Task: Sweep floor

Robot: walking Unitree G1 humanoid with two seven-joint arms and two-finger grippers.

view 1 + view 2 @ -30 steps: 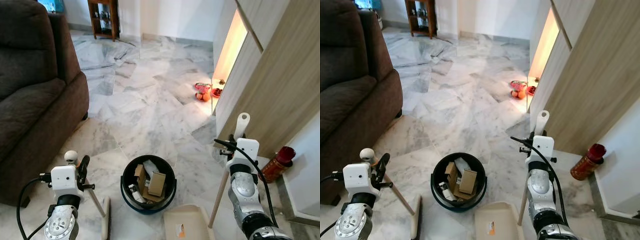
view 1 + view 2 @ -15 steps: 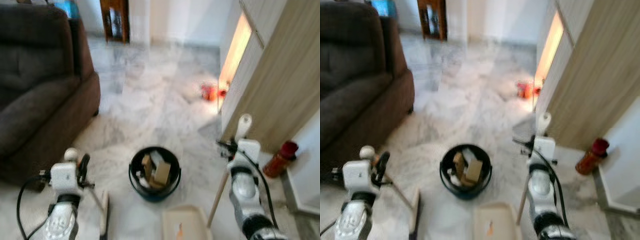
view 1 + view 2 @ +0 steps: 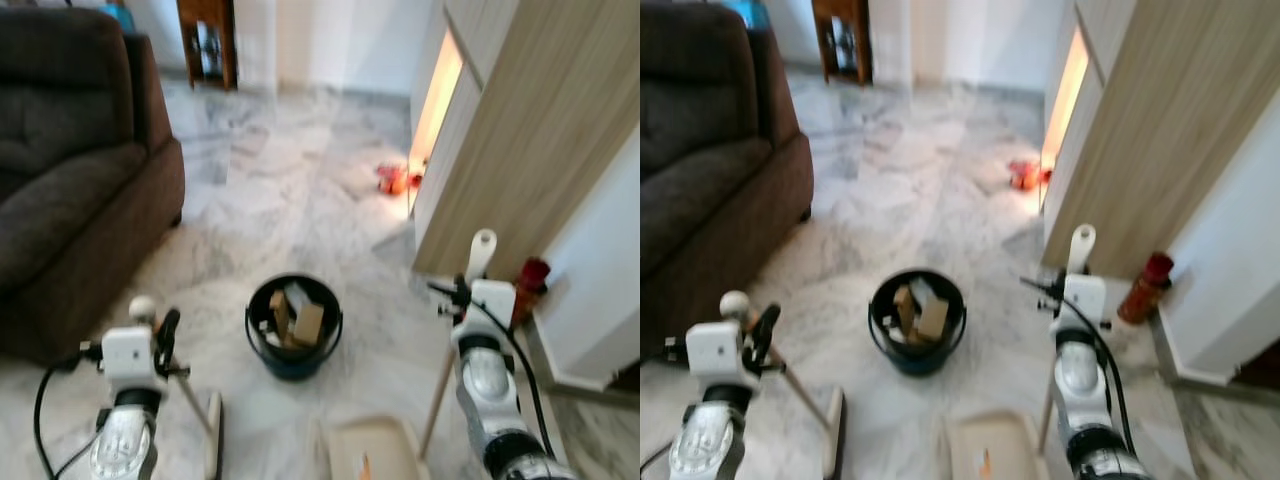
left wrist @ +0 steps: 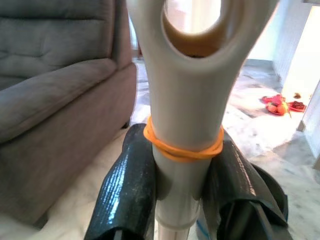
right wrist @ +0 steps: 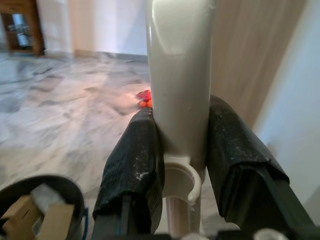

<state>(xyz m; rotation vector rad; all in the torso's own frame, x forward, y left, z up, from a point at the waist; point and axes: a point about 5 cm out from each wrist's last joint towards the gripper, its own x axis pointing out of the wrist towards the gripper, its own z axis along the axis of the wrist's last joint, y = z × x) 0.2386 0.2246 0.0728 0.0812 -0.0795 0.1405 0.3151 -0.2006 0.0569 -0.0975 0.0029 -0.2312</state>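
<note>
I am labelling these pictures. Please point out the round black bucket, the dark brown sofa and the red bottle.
round black bucket (image 3: 258,335), left eye view, front wall.
dark brown sofa (image 3: 70,180), left eye view, seat cushion.
red bottle (image 3: 1140,290), right eye view, body.

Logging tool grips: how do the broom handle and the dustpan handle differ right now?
The broom handle, clamped by the left gripper, wears an orange rubber band and ends in an open loop; the dustpan handle, clamped by the right gripper, is bare. Both are cream.

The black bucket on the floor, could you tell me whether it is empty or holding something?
Holding something: the black bucket stands upright with cardboard pieces visible through its open top.
</note>
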